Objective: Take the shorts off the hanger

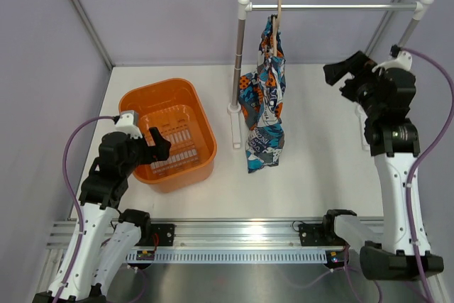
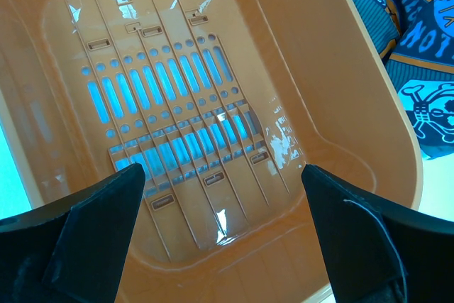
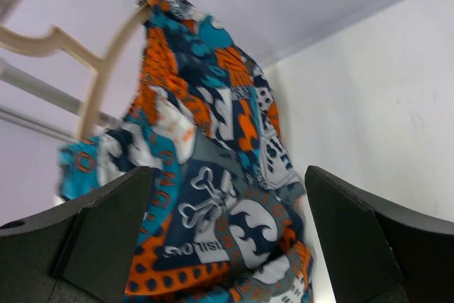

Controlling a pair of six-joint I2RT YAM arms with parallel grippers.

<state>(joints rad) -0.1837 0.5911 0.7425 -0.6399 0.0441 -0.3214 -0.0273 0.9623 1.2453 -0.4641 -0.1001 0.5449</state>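
The printed shorts (image 1: 267,97) hang from the pale beige hanger (image 1: 278,13) on the rail and reach down to the table. In the right wrist view the shorts (image 3: 213,196) fill the middle, with the hanger (image 3: 92,76) at upper left. My right gripper (image 1: 340,70) is open and empty, raised to the right of the shorts and facing them, apart from them (image 3: 227,232). My left gripper (image 1: 159,145) is open and empty over the orange basket (image 1: 200,111); its wrist view looks into the basket (image 2: 347,90) between the fingers (image 2: 223,225), with the shorts' edge (image 2: 425,47) at upper right.
The white metal rail (image 1: 333,6) on two posts stands at the back; its left post and foot (image 1: 235,115) are between basket and shorts. Purple walls enclose the white table (image 1: 319,161). An aluminium mounting rail (image 1: 241,235) runs along the near edge.
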